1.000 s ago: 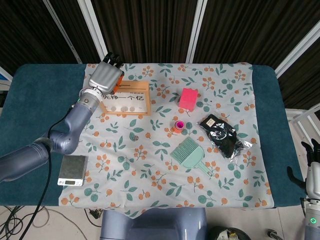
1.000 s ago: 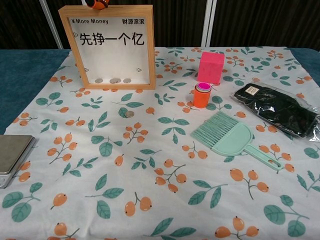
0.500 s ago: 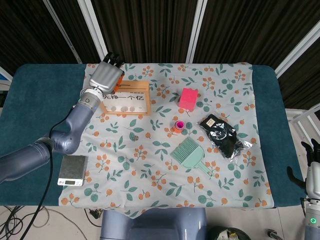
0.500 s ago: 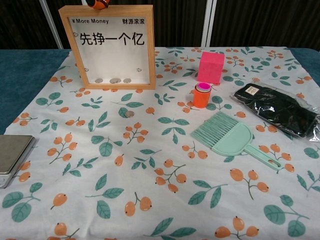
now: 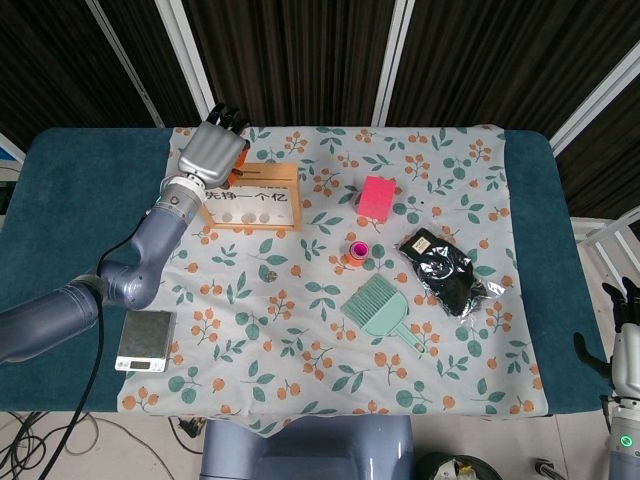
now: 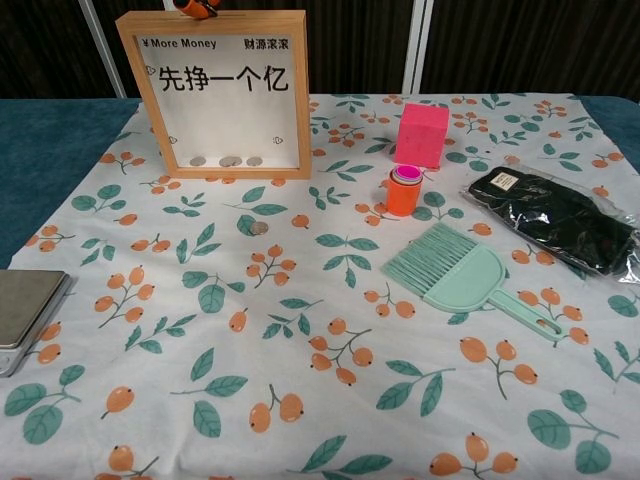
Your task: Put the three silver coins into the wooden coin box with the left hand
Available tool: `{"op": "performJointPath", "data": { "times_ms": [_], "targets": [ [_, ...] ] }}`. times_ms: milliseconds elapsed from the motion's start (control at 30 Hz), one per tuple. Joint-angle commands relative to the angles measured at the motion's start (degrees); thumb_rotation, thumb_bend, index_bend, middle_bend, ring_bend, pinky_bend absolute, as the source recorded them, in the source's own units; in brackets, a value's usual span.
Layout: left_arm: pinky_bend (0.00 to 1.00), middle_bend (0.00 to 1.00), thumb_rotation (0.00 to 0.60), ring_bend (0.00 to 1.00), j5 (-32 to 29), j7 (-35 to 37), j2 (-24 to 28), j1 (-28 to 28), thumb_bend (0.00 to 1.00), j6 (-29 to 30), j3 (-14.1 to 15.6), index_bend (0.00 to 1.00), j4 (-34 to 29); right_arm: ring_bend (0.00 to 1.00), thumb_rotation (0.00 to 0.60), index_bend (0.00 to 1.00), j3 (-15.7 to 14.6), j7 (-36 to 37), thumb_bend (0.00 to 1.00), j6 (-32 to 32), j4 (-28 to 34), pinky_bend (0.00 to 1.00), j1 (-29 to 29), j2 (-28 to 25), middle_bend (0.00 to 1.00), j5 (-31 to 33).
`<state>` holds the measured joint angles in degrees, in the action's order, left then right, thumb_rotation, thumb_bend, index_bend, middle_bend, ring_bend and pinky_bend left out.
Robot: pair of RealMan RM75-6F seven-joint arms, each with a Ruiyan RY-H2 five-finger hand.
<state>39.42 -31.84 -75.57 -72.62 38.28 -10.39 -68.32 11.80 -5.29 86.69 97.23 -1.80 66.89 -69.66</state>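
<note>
Wooden coin box (image 6: 224,96) upright, metallic left hand (image 5: 210,152) above, round silver coin (image 6: 259,228) on cloth

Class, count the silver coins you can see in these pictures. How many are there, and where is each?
4: three lie inside the wooden coin box at and; one coin lies on the cloth. Others may be hidden.

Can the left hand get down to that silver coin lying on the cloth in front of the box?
Probably yes: the coin lies alone on open cloth, and the left hand is nearby above the wooden coin box.
</note>
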Motion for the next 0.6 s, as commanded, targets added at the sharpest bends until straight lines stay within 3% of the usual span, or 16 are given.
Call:
{"op": "performJointPath", "data": {
  "times_ms": [33,600],
  "targets": [
    [0.00,0.14,0.600,0.00,-0.4,-0.2,0.1,-0.1,0.25,0.1,0.1,0.54,-0.2,0.02,0.600,0.17,0.1,0.0,0.39,0.0,0.0,0.00,0.0,0.0,0.05,0.1],
    [0.00,0.14,0.600,0.00,-0.9,-0.9,-0.5,-1.0,0.25,0.9,0.3,0.54,-0.7,0.02,0.600,0.17,0.0,0.0,0.39,-0.1,-0.1,0.00,0.0,0.0,0.05,0.2]
  ]
}}
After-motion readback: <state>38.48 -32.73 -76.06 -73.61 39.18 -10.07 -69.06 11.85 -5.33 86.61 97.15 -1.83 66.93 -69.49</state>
